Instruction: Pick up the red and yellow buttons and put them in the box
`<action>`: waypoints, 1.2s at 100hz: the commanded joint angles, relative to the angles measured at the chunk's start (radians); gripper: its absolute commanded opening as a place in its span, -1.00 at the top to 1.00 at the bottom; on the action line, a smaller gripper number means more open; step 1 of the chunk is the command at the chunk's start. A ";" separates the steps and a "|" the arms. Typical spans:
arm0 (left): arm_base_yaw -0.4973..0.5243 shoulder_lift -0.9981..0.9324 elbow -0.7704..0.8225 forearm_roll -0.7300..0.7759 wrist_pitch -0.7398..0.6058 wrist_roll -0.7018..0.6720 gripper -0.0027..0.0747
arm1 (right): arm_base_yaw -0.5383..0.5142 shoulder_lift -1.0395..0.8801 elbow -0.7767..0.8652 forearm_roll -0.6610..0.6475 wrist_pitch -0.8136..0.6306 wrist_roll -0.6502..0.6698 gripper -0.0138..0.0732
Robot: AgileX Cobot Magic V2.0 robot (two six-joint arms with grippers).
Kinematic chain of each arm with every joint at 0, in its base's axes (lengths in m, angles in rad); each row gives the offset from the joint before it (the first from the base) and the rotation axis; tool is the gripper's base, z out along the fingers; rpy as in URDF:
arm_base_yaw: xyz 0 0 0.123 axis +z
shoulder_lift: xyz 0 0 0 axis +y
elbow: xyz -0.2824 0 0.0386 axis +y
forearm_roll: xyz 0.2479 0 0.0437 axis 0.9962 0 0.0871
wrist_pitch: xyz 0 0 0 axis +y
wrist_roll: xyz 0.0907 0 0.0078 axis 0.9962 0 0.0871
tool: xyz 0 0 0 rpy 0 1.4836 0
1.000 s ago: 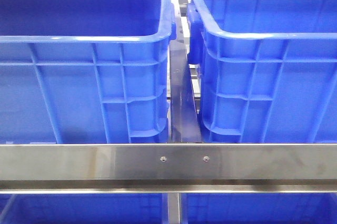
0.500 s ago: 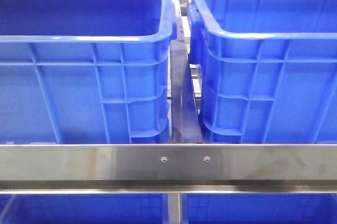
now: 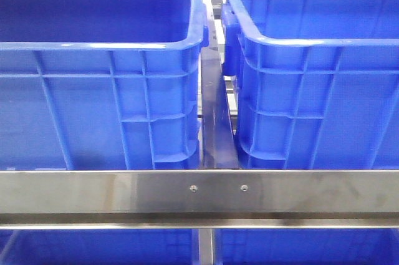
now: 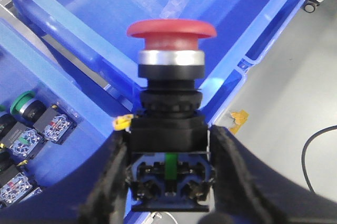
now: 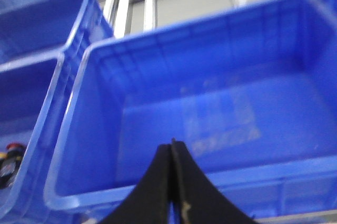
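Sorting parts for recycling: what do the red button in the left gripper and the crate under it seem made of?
Red button: matte plastic cap, apparently; shiny metal-looking collar; black plastic-looking body. Box: glossy, apparently moulded blue plastic, its floor reflecting light. Left gripper: fingers look rubbery black.

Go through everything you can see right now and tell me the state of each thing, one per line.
left gripper: shut on the red button, clear of the crates.
red button: held upright, mushroom cap up, above a crate rim.
right gripper: shut, holding nothing, above the box.
box: open-topped; no buttons seen inside.
spare switches: lying loose in a neighbouring crate.
yellow button: not visible in any view.
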 commanded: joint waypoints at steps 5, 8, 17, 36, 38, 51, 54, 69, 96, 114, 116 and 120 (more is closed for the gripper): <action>-0.010 -0.036 -0.029 -0.008 -0.066 0.001 0.98 | 0.000 0.100 -0.043 0.099 -0.025 -0.001 0.84; -0.010 -0.036 -0.029 -0.008 -0.066 0.001 0.98 | 0.000 0.118 -0.043 0.116 -0.023 -0.001 0.84; -0.010 -0.036 -0.029 -0.008 -0.066 0.001 0.98 | 0.000 0.169 -0.043 0.163 -0.023 -0.003 0.83; -0.010 -0.036 -0.029 -0.008 -0.066 0.001 0.98 | 0.000 0.244 -0.043 0.245 -0.023 -0.028 0.40; -0.010 -0.036 -0.029 -0.008 -0.066 0.001 0.98 | 0.000 0.251 -0.043 0.246 -0.023 -0.028 0.32; -0.010 -0.036 -0.029 -0.008 -0.066 0.001 0.98 | 0.000 0.283 -0.043 0.261 -0.023 -0.028 -0.19; -0.010 -0.036 -0.029 -0.008 -0.066 0.001 0.98 | 0.000 0.289 -0.043 0.268 -0.023 -0.028 -0.32; -0.010 -0.036 -0.029 -0.008 -0.066 0.001 0.98 | 0.000 0.299 -0.043 0.348 -0.035 -0.034 -0.54; -0.010 -0.036 -0.029 -0.008 -0.066 0.001 0.98 | 0.000 0.349 -0.043 0.876 -0.005 -0.463 -0.54; -0.010 -0.036 -0.029 -0.010 -0.066 0.001 0.98 | 0.000 0.455 -0.043 1.243 0.136 -0.717 -0.54; -0.010 -0.036 -0.029 -0.010 -0.066 0.001 0.98 | 0.000 0.469 -0.043 1.262 0.153 -0.738 -0.54; -0.010 -0.036 -0.029 -0.014 -0.066 0.001 0.98 | 0.000 0.498 -0.043 1.312 0.185 -0.771 -0.54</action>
